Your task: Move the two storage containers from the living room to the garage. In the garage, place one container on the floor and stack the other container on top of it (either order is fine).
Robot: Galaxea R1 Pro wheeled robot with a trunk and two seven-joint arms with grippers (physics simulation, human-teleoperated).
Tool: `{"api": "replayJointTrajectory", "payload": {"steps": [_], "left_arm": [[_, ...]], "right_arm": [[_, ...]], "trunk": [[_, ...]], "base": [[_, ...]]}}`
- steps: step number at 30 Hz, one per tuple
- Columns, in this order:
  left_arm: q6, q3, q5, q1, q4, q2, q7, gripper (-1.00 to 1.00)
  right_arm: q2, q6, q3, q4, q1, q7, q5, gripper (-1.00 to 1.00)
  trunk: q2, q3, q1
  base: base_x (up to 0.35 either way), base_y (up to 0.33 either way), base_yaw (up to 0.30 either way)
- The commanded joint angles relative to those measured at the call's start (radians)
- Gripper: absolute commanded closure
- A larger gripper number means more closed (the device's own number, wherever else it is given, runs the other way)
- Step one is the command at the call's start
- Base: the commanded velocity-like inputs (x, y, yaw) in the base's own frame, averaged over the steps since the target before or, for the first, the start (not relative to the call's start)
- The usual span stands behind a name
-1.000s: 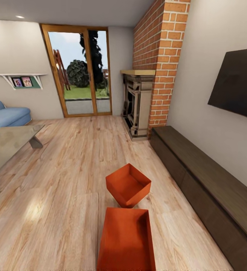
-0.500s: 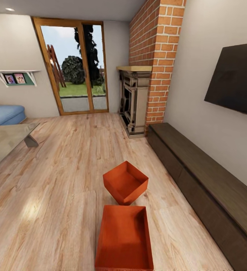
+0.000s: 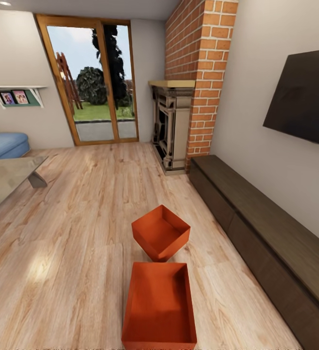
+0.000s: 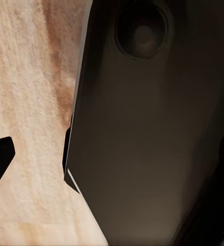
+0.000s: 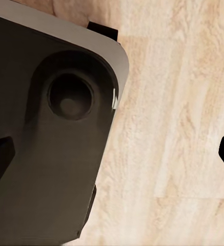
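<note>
Storage containers sit on the living room's plank floor beside the dark cabinet; wrist views show dark robot body, fingertips at frame edges, grip state unclear.

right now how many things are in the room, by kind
orange-red storage containers: 2, near one and far one
low dark-wood cabinet: 1
wall TV: 1
brick fireplace: 1
blue sofa: 1
glass-topped table: 1
wall shelf: 1
total: 8
</note>
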Motion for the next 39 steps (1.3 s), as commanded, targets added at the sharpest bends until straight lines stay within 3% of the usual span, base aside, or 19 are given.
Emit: {"api": "replayJointTrajectory", "payload": {"steps": [1,39], "left_arm": [[0.006,-0.001,0.007,0.000,-0.002,0.000,0.001,-1.00],[0.006,0.000,0.007,0.000,-0.002,0.000,0.001,-1.00]], "right_arm": [[0.000,-0.006,0.008,0.003,-0.001,0.000,-0.009,-1.00],[-0.001,-0.007,0.015,0.003,-0.001,0.001,0.002,-1.00]], "trunk": [[0.000,-0.002,0.000],[0.000,-0.064,0.000]], "base": [[0.000,0.000,-0.003],[0.000,0.000,0.000]]}}
